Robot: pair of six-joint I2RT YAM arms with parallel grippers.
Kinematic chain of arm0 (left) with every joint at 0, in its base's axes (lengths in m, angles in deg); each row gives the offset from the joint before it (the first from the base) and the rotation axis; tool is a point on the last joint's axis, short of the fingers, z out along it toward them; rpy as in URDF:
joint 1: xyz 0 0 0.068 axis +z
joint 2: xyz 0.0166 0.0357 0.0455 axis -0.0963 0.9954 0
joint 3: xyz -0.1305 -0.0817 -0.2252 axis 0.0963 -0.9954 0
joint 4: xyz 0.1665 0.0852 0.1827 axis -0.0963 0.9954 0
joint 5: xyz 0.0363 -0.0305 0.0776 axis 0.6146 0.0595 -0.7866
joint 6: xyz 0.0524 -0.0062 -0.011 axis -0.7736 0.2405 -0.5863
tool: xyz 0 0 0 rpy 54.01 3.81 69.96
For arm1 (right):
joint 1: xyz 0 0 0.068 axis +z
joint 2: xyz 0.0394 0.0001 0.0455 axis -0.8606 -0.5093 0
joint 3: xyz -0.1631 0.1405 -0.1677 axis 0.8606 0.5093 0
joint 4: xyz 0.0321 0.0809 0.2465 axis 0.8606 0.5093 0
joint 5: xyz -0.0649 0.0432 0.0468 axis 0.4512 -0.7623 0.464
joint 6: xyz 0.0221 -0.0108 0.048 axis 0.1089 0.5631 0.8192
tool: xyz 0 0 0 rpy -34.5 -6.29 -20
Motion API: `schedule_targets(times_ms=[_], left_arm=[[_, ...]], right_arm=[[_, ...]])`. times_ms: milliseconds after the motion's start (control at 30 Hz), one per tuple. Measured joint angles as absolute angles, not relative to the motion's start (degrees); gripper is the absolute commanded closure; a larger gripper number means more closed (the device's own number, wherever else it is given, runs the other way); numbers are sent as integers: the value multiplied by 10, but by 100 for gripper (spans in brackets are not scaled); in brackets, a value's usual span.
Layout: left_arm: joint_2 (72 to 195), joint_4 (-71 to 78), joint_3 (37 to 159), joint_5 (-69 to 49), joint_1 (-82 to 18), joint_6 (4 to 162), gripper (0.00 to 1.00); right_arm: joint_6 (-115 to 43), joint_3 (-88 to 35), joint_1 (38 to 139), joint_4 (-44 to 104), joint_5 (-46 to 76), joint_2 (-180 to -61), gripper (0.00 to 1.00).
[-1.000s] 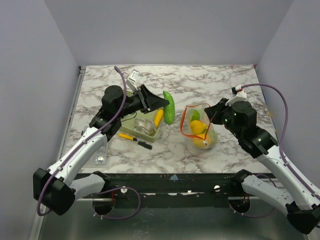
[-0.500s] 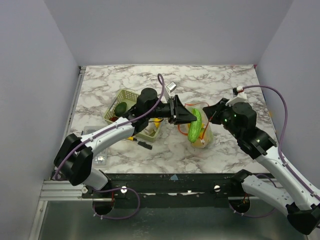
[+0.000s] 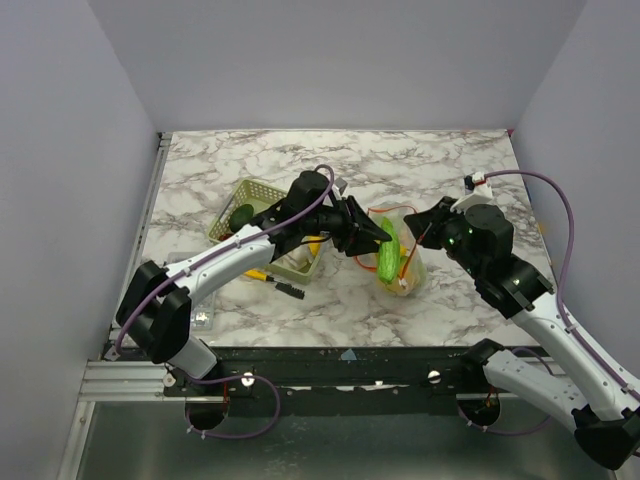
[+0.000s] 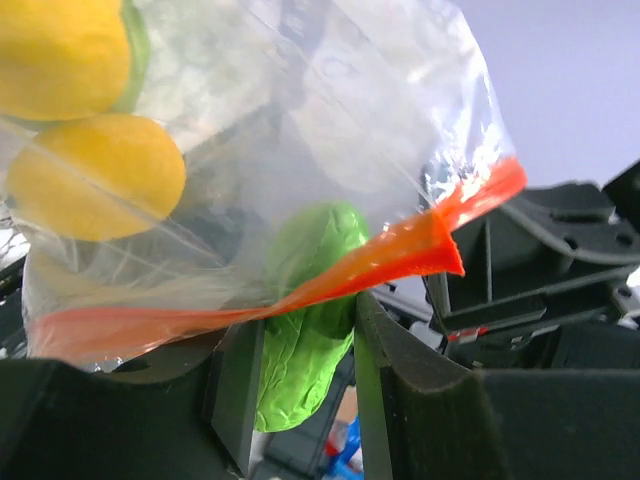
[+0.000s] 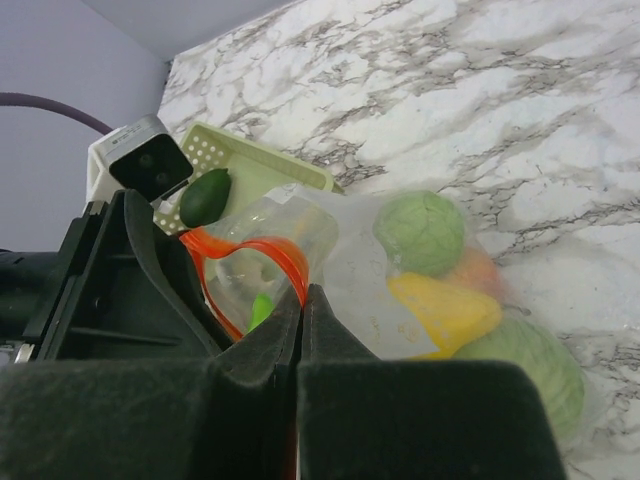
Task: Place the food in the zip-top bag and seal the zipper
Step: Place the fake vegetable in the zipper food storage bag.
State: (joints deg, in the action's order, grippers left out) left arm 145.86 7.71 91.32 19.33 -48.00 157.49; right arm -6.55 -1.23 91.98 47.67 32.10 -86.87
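Now across from basket [image 3: 262, 187], pushing cucumber [image 3: 388, 265] gripped in left claw [image 4: 305, 350] into bag [image 3: 408, 282], with zipper [image 5: 252, 246] pinched by shut right claw [image 5: 300, 300].

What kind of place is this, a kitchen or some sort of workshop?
Probably a robot test booth: a marble-patterned tabletop boxed in by plain pale walls, a left arm and right arm bolted to a metal rail at its near edge, and a green toy vegetable at a clear bag.

Green food [image 4: 300, 375] — orange-red zipper [image 4: 385, 262], grey-veined table [image 3: 420, 160]
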Motion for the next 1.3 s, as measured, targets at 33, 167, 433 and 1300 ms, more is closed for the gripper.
schedule_targets(times_ms=[33, 167, 433, 1300], left_arm=[[1459, 89, 917, 186, -480, 1581, 100], [1459, 126, 929, 144, -479, 1616, 98], [1472, 156, 959, 84, -476, 1683, 69], [1397, 213, 955, -8, -480, 1445, 23]], right_arm=[[-65, -12, 920, 477, 319, -869, 99], [-63, -12, 920, 474, 311, -869, 99], [-56, -9, 920, 468, 299, -868, 99], [-55, -6, 920, 462, 293, -862, 99]])
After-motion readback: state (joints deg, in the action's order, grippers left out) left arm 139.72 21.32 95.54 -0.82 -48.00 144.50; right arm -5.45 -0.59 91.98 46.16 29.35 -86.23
